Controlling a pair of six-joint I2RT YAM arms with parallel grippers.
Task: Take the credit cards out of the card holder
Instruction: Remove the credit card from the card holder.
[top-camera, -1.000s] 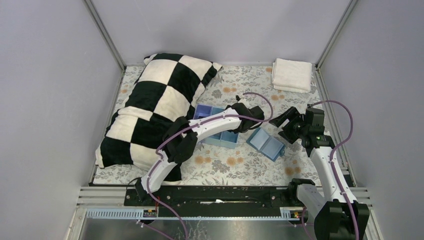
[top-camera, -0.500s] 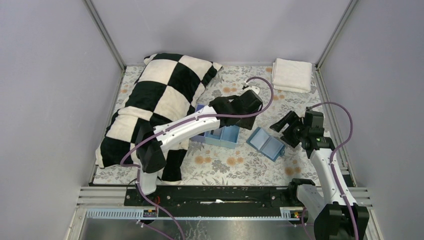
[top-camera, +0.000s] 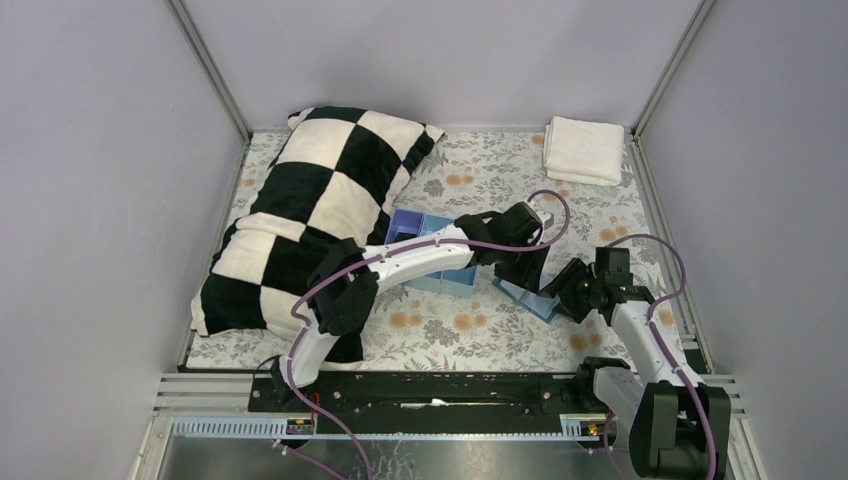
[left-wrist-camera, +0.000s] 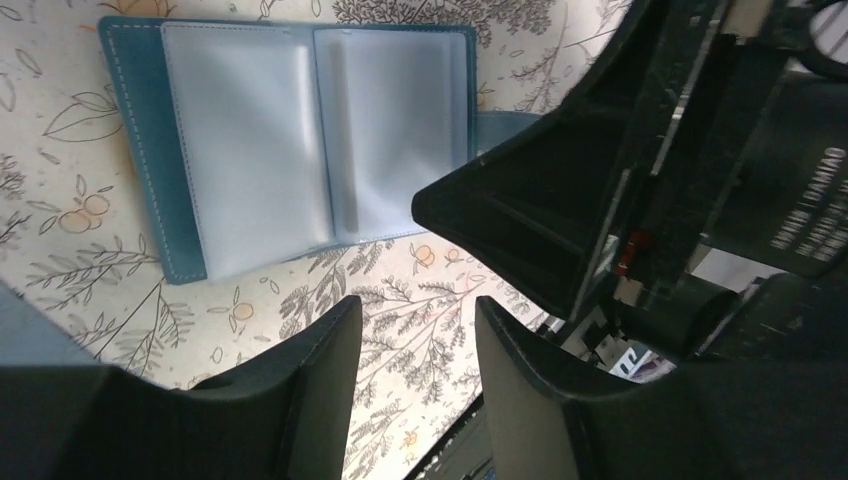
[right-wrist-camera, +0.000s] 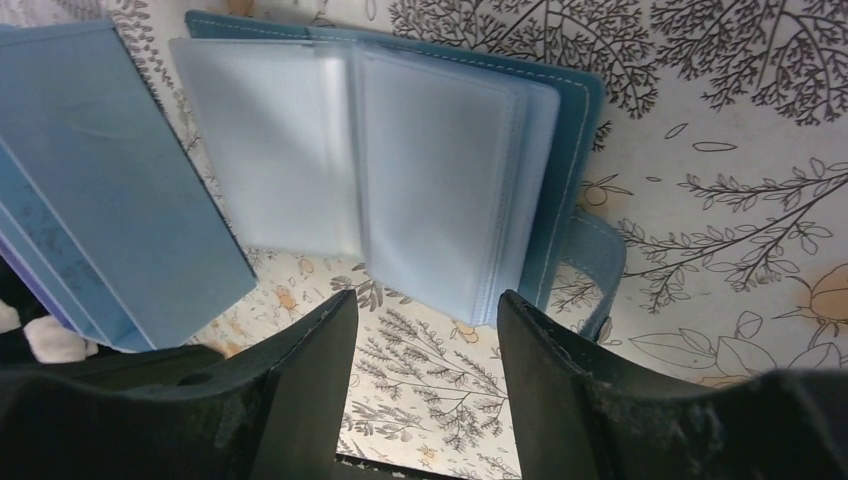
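Here, card holder (right-wrist-camera: 400, 170) open flat, clear sleeves (right-wrist-camera: 270, 150), tray (right-wrist-camera: 100, 200) beside.

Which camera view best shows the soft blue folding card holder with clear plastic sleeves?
Right wrist: the open card holder lies close, sleeves and strap clear. Left wrist shows it flat, one corner blocked. Top external shows only a blue sliver.
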